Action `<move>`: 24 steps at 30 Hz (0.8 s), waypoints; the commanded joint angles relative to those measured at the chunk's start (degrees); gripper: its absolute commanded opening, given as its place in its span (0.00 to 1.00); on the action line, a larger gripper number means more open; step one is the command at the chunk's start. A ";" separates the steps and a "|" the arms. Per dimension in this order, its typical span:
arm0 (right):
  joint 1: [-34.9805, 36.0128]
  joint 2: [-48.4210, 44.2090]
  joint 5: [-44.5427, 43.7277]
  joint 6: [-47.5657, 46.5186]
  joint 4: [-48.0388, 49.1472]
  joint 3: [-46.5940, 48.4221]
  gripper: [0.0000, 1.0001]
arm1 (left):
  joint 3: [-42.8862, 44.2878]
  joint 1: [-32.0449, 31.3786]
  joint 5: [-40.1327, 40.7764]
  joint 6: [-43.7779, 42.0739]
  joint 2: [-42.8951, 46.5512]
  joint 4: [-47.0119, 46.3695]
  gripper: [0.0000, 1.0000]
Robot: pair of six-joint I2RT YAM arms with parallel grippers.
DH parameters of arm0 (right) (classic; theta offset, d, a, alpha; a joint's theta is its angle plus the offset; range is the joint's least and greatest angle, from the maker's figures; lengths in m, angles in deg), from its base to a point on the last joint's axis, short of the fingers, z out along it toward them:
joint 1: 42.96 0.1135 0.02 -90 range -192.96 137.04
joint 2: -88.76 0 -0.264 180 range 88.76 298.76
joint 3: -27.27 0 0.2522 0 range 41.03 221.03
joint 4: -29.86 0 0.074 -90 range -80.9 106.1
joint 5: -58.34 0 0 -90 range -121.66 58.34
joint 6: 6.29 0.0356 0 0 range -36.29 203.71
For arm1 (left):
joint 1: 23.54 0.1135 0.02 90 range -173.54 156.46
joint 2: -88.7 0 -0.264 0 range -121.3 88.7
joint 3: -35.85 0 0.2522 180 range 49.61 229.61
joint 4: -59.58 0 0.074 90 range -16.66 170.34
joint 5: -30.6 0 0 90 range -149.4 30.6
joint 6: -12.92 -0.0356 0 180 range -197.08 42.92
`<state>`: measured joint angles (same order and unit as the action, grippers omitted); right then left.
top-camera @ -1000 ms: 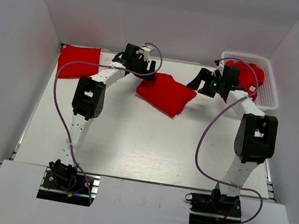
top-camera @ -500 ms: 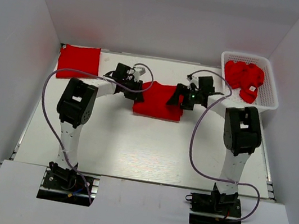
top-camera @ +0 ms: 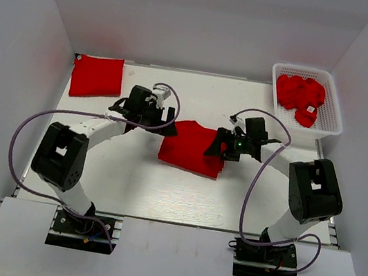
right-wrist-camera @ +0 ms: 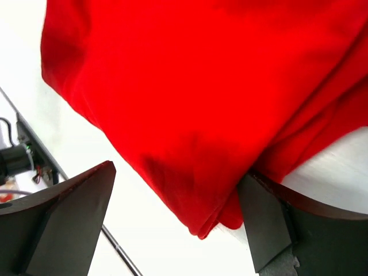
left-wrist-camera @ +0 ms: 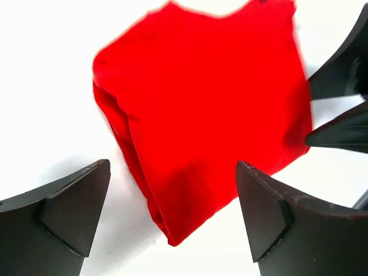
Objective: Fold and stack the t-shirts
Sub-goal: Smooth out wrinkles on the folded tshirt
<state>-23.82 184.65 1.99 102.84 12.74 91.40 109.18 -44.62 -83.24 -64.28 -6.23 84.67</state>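
A folded red t-shirt [top-camera: 193, 148] lies flat on the white table [top-camera: 161, 190] between my two grippers. My left gripper [top-camera: 167, 123] is open at its far left corner. In the left wrist view the t-shirt [left-wrist-camera: 201, 103] lies ahead of the left gripper [left-wrist-camera: 172, 167], with its near corner between the fingers. My right gripper [top-camera: 219, 148] is open at the t-shirt's right edge. In the right wrist view the cloth [right-wrist-camera: 195, 92] fills the space between the fingers of the right gripper [right-wrist-camera: 177, 172], and the right finger [right-wrist-camera: 276, 224] touches its corner.
Another folded red t-shirt [top-camera: 97, 77] lies at the far left corner. A white mesh basket [top-camera: 305, 69] at the far right holds crumpled red t-shirts [top-camera: 299, 93]. The right gripper's black fingers [left-wrist-camera: 339, 109] show at the right edge of the left wrist view.
Both grippers and the t-shirt between them have moved from the back of the table toward the near side. The t-shirt now lies flat and squarer.
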 commanded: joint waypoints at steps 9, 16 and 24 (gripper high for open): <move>-0.77 0.07 -17.03 -2.52 -5.35 11.23 0.90 | 17.76 1.31 4.06 -1.81 -12.63 3.69 1.00; -0.94 7.54 -19.85 -3.75 -7.27 21.51 0.90 | 23.93 1.31 4.67 -2.95 -19.50 5.90 0.79; -1.29 12.38 -22.22 -4.11 -9.57 24.34 0.90 | 22.17 0.78 -2.44 -2.95 -20.64 3.26 0.52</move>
<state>-24.74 196.98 -18.34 99.72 4.76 114.13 130.69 -43.48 -82.65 -66.66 -27.96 89.55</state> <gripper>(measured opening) 0.899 0.540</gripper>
